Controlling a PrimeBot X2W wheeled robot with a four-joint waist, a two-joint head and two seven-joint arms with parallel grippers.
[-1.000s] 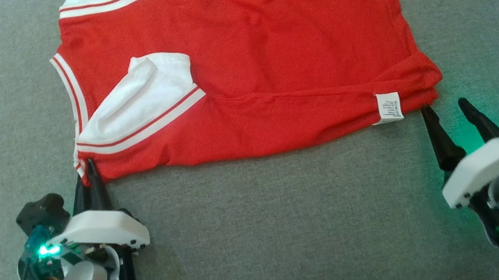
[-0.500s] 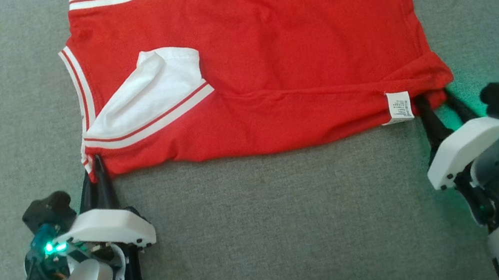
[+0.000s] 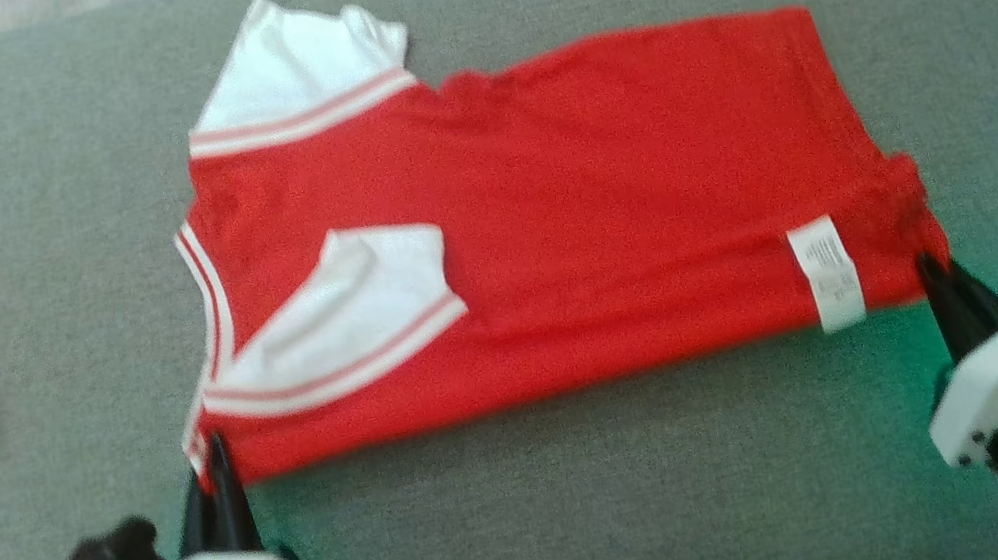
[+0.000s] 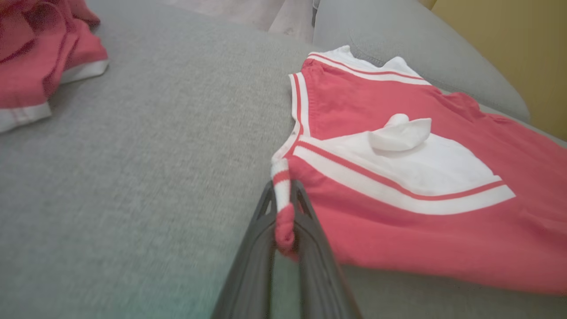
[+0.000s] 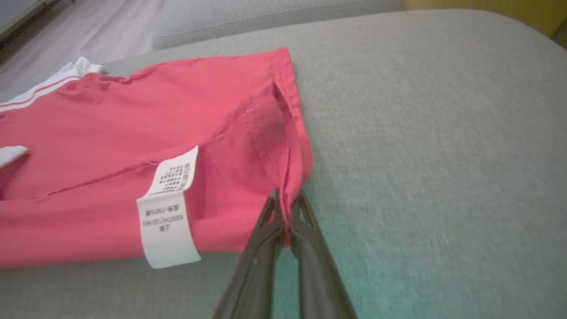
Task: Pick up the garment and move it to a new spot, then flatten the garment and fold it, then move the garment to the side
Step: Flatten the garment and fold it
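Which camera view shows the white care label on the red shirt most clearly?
The right wrist view: the care label is large there, its printed lines visible, near the right tool. The head view shows it small and blurred. The left wrist view faces the collar end of the red shirt.

From the head we look steeply down on the garment (image 3: 608,201); our wrist cameras sit low and close at its near corners, sharing it.

Soft even daylight, slight motion blur
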